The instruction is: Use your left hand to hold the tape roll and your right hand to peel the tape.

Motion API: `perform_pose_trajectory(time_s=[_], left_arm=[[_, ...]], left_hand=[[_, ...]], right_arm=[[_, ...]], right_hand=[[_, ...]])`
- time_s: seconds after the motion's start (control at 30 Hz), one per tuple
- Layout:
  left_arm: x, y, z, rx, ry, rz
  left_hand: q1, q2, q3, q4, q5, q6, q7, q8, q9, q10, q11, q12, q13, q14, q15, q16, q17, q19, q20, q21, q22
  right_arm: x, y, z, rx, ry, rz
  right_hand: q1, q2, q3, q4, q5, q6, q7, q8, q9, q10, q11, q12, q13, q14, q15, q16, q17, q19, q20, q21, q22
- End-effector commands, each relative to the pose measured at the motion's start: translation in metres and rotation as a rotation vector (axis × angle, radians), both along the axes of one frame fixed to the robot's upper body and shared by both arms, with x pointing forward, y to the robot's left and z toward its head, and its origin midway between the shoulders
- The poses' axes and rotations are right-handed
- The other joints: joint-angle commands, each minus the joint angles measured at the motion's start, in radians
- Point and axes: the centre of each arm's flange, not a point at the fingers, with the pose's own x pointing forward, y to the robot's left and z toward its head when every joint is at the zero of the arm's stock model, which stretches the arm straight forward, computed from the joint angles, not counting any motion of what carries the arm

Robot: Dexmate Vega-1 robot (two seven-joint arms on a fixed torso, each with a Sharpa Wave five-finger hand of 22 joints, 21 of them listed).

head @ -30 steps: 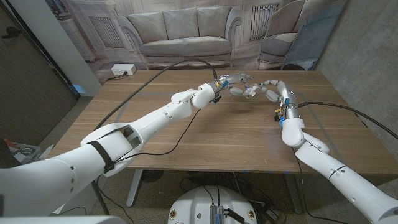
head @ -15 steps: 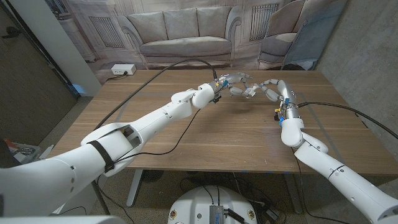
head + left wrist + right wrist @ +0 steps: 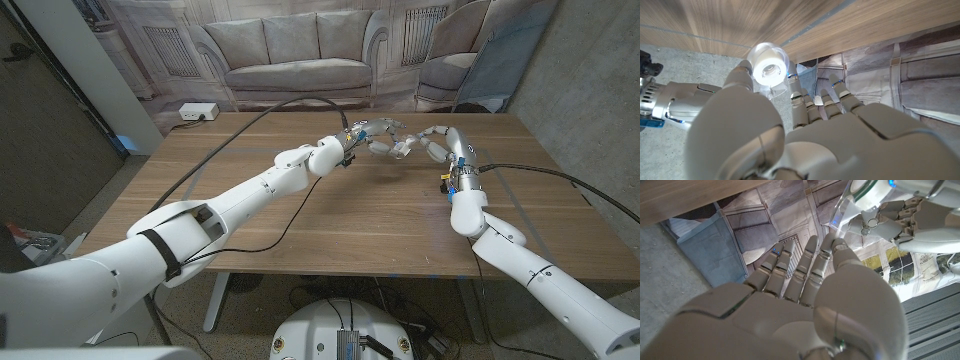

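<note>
Little has shifted; my left hand (image 3: 372,131) still pinches the tape roll (image 3: 769,62) at its fingertips. My right hand (image 3: 432,139) pinches the clear strip just beyond. Light, slippery; grip its rim.

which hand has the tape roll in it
The left hand, the one reaching in from the picture's left in the head view: its wrist view shows the tape roll pinched at its fingertips. The right hand pinches its clear strip.
</note>
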Motion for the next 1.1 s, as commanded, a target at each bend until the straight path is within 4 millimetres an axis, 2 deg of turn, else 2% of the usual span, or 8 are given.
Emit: perform_pose_trajectory(time_s=[0.03,0.13,0.2,0.37,1.1], left_arm=[[0.0015,0.0032,-0.0051,-0.003,0.011,0.014],[0.0024,0.0040,-0.0059,-0.005,0.014,0.015],[0.0025,0.0043,-0.0056,-0.004,0.018,0.015],[0.0019,0.0041,-0.0047,-0.011,0.014,0.013],[0.0016,0.0117,-0.0090,-0.018,0.017,0.026]], left_hand=[[0.124,0.115,0.020,0.027,0.007,0.147,-0.132,0.140,0.199,0.006,0.010,0.005,0.005,-0.004,-0.019,0.007,0.002,-0.004,-0.002,0.006,0.005],[0.126,0.115,0.018,0.026,0.009,0.145,-0.132,0.140,0.200,0.004,0.008,0.005,0.005,-0.005,-0.019,0.007,0.002,-0.004,-0.003,0.007,0.005],[0.127,0.116,0.016,0.026,0.011,0.147,-0.123,0.142,0.199,0.003,0.008,0.004,0.006,-0.005,-0.018,0.007,0.002,-0.005,-0.003,0.007,0.005],[0.129,0.117,0.014,0.027,0.012,0.147,-0.128,0.143,0.200,0.002,0.011,0.004,0.006,-0.007,-0.020,0.007,0.002,-0.006,-0.003,0.008,0.005],[0.138,0.121,0.002,0.027,0.019,0.149,-0.119,0.146,0.197,0.002,0.012,0.005,0.006,-0.008,-0.018,0.008,0.002,-0.008,-0.003,0.011,0.004]], right_arm=[[-0.0014,0.0011,0.0003,0.011,-0.026,-0.023],[-0.0014,0.0011,-0.0001,0.017,-0.028,-0.026],[-0.0015,0.0009,-0.0003,0.017,-0.031,-0.022],[-0.0018,0.0007,0.0004,0.023,-0.042,-0.026],[-0.0005,-0.0005,0.0025,0.045,-0.065,-0.065]], right_hand=[[0.018,0.001,0.003,-0.001,0.007,0.003,0.006,0.011,0.008,0.008,-0.005,0.002,0.003,0.008,-0.171,-0.005,0.005,0.003,-0.013,0.009,0.005],[0.022,0.002,0.001,-0.001,0.007,0.004,0.007,0.017,0.013,0.011,-0.008,0.003,0.004,0.006,-0.172,-0.006,0.006,0.003,-0.015,0.011,0.006],[0.023,0.003,0.000,-0.001,0.007,0.002,0.007,0.020,0.015,0.012,-0.007,0.003,0.005,0.006,-0.171,-0.006,0.006,0.004,-0.018,0.013,0.007],[0.026,0.004,0.000,0.001,0.008,0.002,0.008,0.029,0.021,0.016,-0.011,0.004,0.006,0.008,-0.170,-0.008,0.005,0.004,-0.018,0.015,0.008],[0.039,0.008,-0.010,0.005,0.010,-0.012,0.012,0.060,0.046,0.017,-0.012,0.001,0.012,0.012,-0.171,-0.014,0.007,0.006,-0.027,0.028,0.012]])
